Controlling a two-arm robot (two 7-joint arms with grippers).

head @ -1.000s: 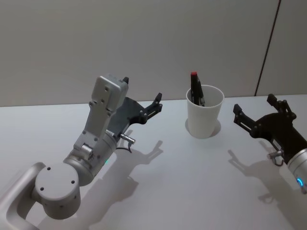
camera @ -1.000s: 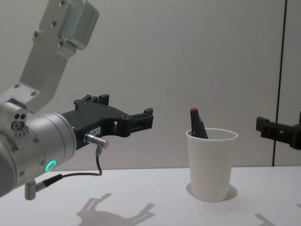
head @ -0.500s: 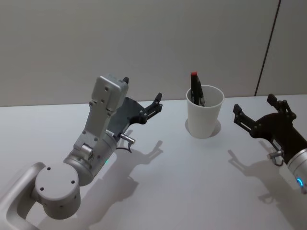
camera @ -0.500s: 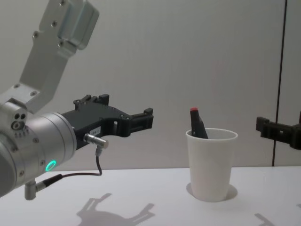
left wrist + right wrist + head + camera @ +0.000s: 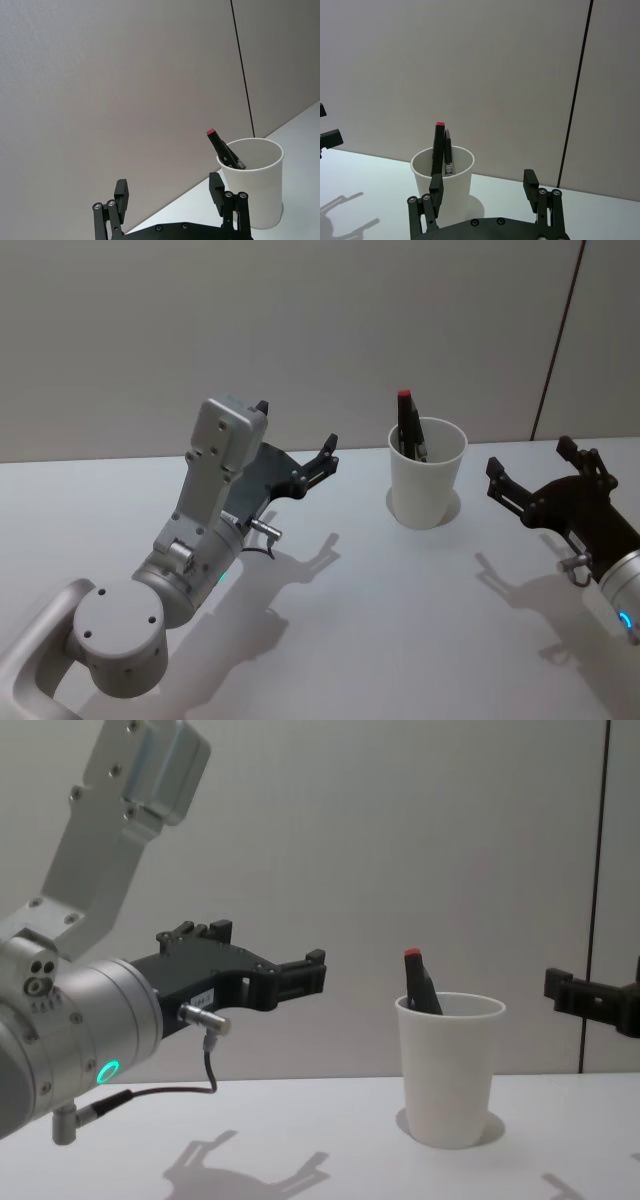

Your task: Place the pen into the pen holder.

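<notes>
Pen (image 5: pixel 408 426) sits in pen holder (image 5: pixel 427 480), red cap up. Left gripper (image 5: pixel 298 435) and right gripper (image 5: pixel 542 469) hang spread, empty. Pen's light, stiff, slick; I'd grip mid-barrel. Paper cup tips easily.

Left gripper (image 5: pixel 296 445), right gripper (image 5: pixel 528 472) raised (fingers spread, empty)

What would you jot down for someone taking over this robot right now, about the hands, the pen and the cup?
Left gripper: open, empty, in the air to the left of the cup.
Right gripper: open, empty, in the air to the right of the cup.
Pen: inside the white cup, leaning on the rim, red end sticking up. A second slim pen stands beside it.
Cup: upright on the table.
Done: pen is in. Left: nothing apparent.
</notes>
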